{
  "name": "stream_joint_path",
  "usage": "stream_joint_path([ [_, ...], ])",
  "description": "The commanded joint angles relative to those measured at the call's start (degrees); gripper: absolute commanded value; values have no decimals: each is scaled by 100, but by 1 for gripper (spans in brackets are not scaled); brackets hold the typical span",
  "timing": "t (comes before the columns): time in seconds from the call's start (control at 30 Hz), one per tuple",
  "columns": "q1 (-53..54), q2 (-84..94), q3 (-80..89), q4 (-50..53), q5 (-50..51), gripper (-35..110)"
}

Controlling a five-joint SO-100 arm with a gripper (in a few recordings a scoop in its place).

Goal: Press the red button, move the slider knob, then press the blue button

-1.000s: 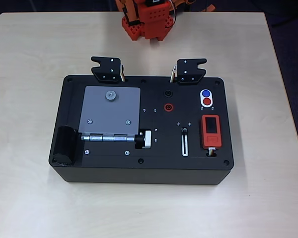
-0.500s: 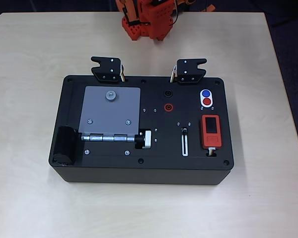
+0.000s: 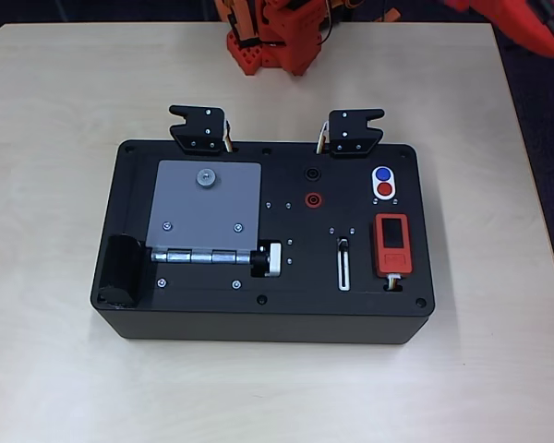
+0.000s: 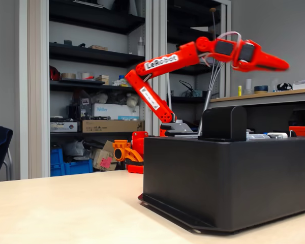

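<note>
Overhead view shows the pale wooden worktop (image 3: 55, 92) carrying a black box (image 3: 258, 318) squarely in the middle, its panel facing up so every control can be reached from above. On that panel, a grey hinged plate (image 3: 203, 208) takes up the picture's left half, and a red rectangular device (image 3: 391, 242) with a dark screen sits toward the right. The orange arm (image 4: 157, 63) stretches out beyond the box in the fixed view, its base (image 3: 268, 41) planted at the worktop's far edge. Its hand (image 4: 262, 57) is well clear of the panel and touches nothing; its fingers seem drawn together into a point, though blur leaves some doubt.

Just above the red device, a white oval holds the blue button (image 3: 382, 174) with the red button (image 3: 384, 189) directly below it. The slider knob (image 3: 343, 245) sits at the upper end of its narrow white-rimmed slot, left of the device. No press has begun, so the red button looks like the first target.
</note>
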Motion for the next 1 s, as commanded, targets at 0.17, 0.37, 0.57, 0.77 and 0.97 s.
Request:
stream_joint_path([
  [0.17, 237, -976, -835, 677, 220, 1],
  [0.37, 615, -1415, -1389, 1731, 949, 1],
  [0.57, 984, -1802, -2013, 2382, 1494, 2],
  [0.77, 1107, -2268, -2320, 2698, 1978, 3],
  [0.97, 1195, -2487, -2188, 2610, 2127, 3],
])
